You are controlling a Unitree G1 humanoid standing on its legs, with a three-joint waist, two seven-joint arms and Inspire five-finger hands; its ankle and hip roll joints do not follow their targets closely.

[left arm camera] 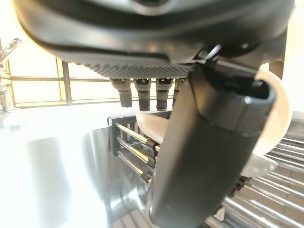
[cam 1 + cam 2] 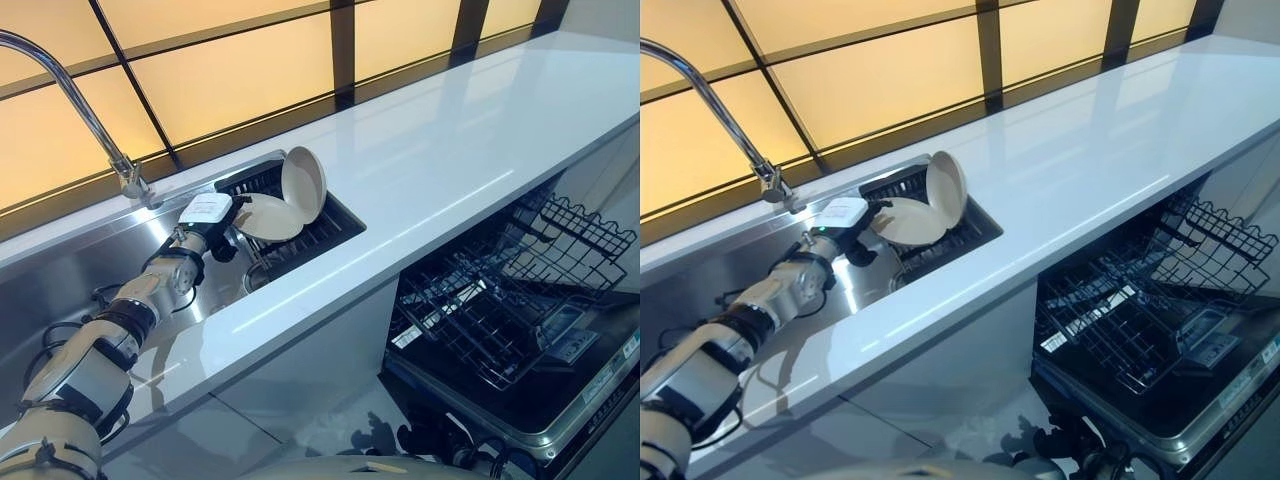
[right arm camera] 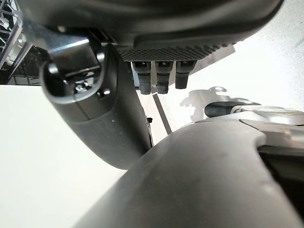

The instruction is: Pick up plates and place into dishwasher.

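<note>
At a glossy white tabletop [image 2: 450, 150] under amber-lit windows [image 2: 230, 70], the robot's left hand [image 2: 215, 228] holds its fingers [image 1: 142, 92] open at a cream round plate [image 2: 268, 217] in the steel sink's [image 2: 60, 290] dark rack [image 2: 320, 228]; a second cream plate [image 2: 304, 183] leans upright behind. The black wire dishwasher basket [image 2: 500, 300] stands open. The right hand [image 3: 161, 71] hangs relaxed, empty.

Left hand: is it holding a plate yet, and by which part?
Left hand is at the near rim of the flat plate in the sink rack; its fingers are open, not holding it.
</note>
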